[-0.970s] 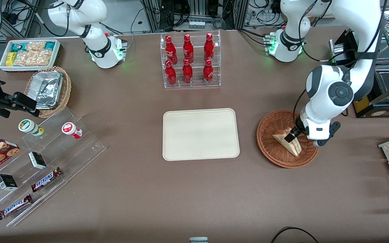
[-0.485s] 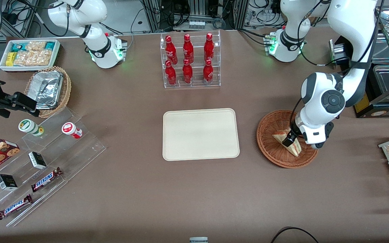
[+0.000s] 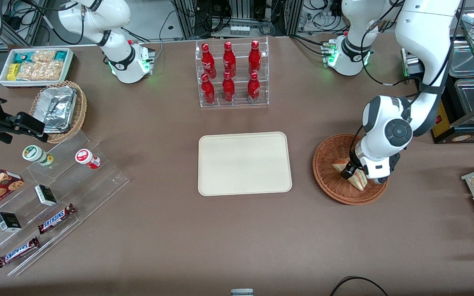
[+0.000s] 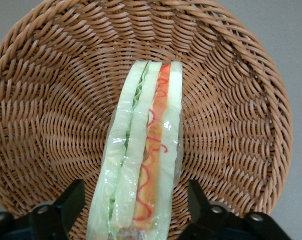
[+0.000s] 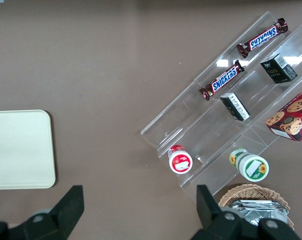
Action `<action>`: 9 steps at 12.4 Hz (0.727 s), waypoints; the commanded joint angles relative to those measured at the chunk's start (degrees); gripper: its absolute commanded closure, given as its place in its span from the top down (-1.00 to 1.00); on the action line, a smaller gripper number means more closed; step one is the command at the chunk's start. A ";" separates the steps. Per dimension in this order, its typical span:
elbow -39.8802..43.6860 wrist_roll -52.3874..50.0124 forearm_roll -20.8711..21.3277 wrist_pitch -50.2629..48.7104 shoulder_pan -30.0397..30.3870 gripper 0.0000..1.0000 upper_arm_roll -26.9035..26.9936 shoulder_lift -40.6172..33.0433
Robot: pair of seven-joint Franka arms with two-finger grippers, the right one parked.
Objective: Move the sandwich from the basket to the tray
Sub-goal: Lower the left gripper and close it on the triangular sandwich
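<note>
The fingers of the left gripper stand apart on either side of the wrapped sandwich, which lies in the reddish-brown basket beside the cream tray.

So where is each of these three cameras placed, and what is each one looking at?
Front view: above the table's front edge, looking down at both arms; the gripper is at the sandwich in the basket.
Left wrist view: on the working arm, looking down past its open fingers astride the sandwich.
Right wrist view: on the parked arm, showing its fingers.
Shared: the tray.
</note>
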 commanded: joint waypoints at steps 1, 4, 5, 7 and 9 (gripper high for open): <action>0.85 -0.64 0.45 -2.30 -0.42 -0.70 0.38 -1.07; 8.12 1.63 0.37 -12.98 -0.42 -0.70 0.38 -1.86; 11.98 2.95 0.36 -18.78 -0.51 -0.70 0.29 -1.51; 18.67 5.76 0.10 -26.55 -1.29 -0.69 0.20 -0.46; 22.03 6.04 0.10 -28.15 -4.71 -0.68 0.20 1.21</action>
